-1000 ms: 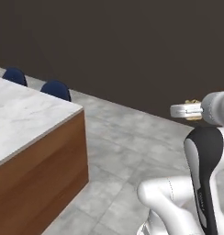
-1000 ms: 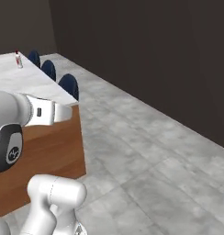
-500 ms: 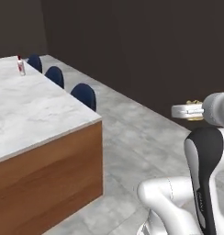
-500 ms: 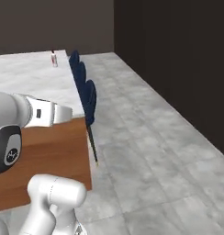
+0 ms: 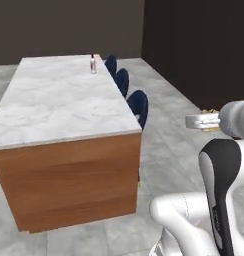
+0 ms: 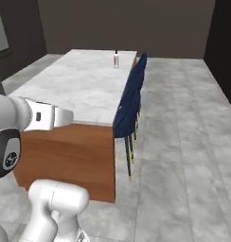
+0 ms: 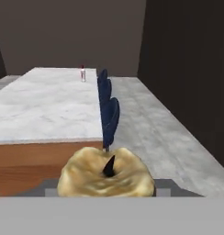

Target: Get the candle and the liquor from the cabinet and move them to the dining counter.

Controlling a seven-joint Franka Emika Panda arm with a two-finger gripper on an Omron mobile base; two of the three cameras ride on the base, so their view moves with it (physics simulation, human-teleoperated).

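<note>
One candle point(image 7: 106, 176) in pincer point(image 7: 106, 183), liquor point(image 5: 93, 64) on dining counter point(image 5: 54, 105)

No readable text; liquor point(image 5: 93, 64) label too small to read.

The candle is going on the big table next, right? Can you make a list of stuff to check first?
1. Candle in the gripper: ok, it sits right at the fingertips in the hand view.
2. Liquor already on the dining counter: ok, it stands upright near the far end.
3. Bare marble near the robot for the candle: ok.
4. Gripper over the counter: not ok, it hangs out past the near corner, above the floor.
5. Stools out of the way: ok, tucked along the counter's side.
</note>
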